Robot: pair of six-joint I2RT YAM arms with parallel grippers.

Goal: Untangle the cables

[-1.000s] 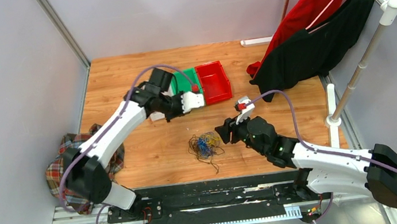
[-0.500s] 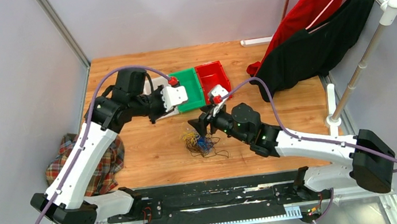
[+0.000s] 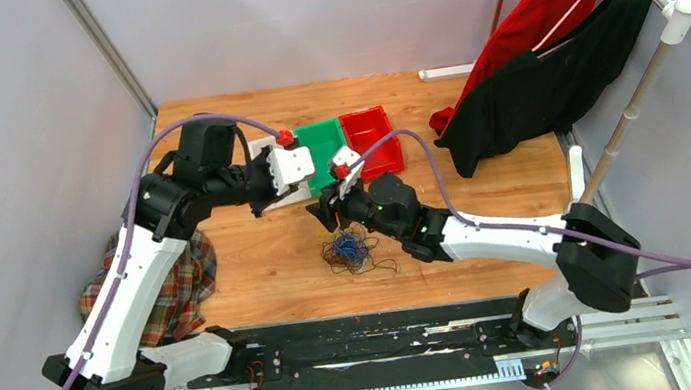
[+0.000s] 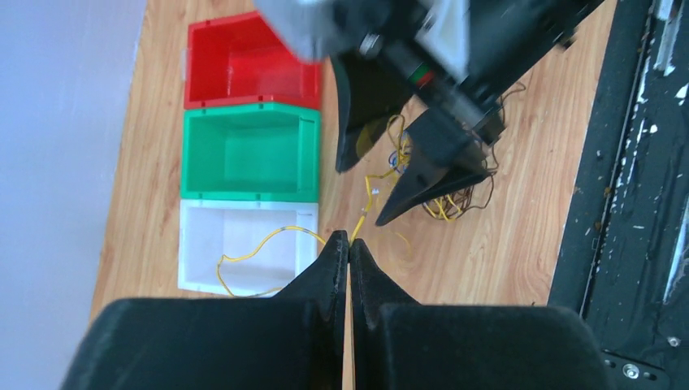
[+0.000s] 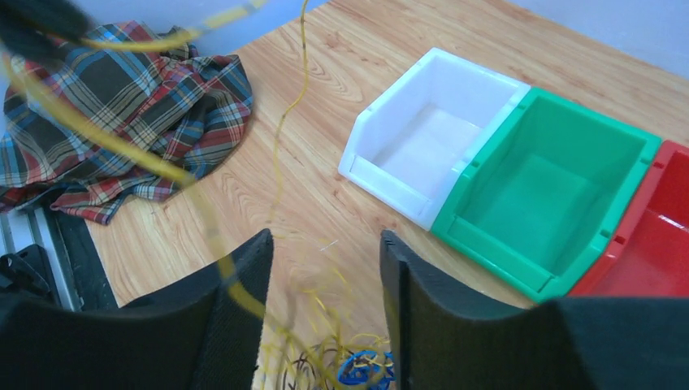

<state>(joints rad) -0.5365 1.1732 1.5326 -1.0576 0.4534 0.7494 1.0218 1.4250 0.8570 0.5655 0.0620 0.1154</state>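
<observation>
The cables (image 3: 349,250) are a small tangle of blue, black and yellow wires on the wooden table, seen again as the tangle (image 5: 357,366). My left gripper (image 3: 284,199) (image 4: 349,240) is shut on one yellow cable (image 4: 244,248). That cable loops into the white bin (image 4: 203,236) and also stretches away toward the tangle (image 4: 447,203). My right gripper (image 3: 323,210) (image 5: 325,240) hovers open well above and behind the tangle. Blurred yellow strands (image 5: 162,166) cross in front of its left finger, and nothing is clamped.
White, green (image 3: 320,148) and red (image 3: 375,141) bins stand in a row at the back, the white one (image 5: 422,138) nearest my left gripper. A plaid cloth (image 3: 161,280) hangs over the left table edge. Red and black clothes (image 3: 528,80) hang from a rack at the right.
The right arm has swung left and further back, to the far side of the tangle. The left arm has drawn back to the left with the yellow cable. The tangle has slid slightly left.
</observation>
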